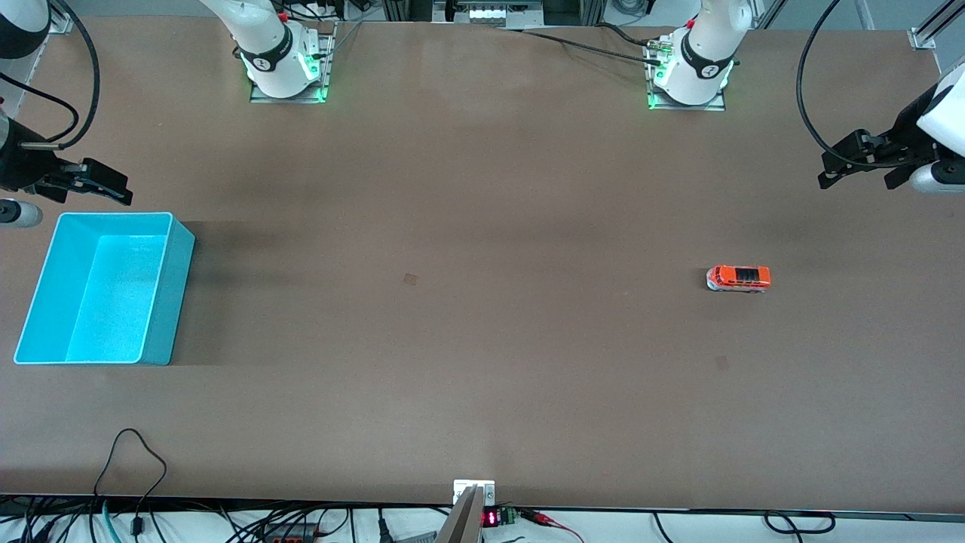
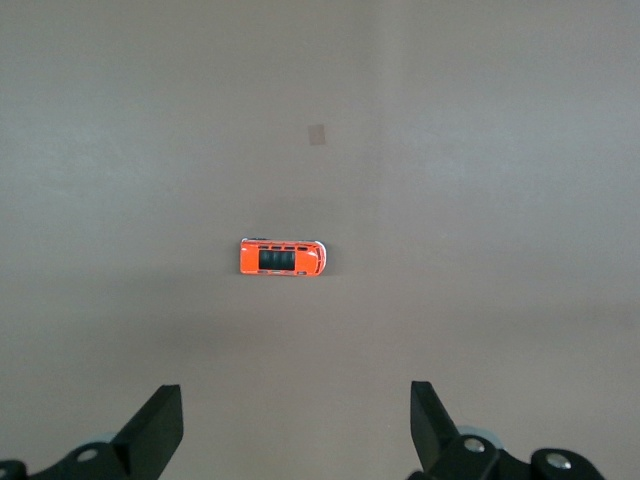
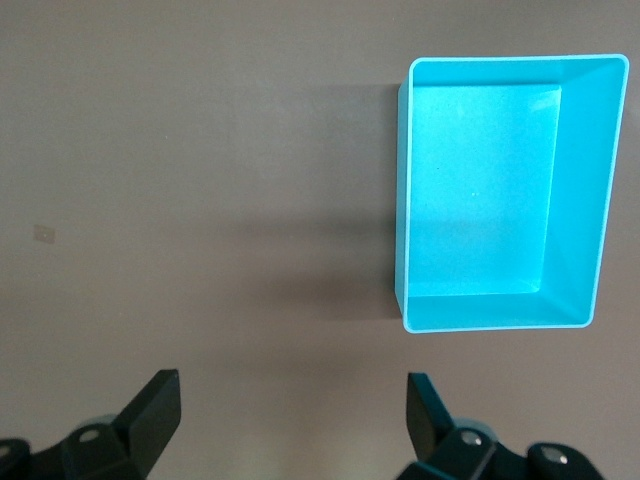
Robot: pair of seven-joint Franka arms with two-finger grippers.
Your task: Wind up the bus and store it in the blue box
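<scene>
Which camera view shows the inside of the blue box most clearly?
The right wrist view: it looks straight down into the blue box, showing its bare floor and all four walls. The front view shows the box smaller and at a slant. The left wrist view does not show it.

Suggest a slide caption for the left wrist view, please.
Open left gripper over the table, with the orange bus standing untouched below.

No legible text or labels; a small display (image 1: 490,518) at the worktop's (image 1: 482,422) edge glows with unreadable red digits.
</scene>
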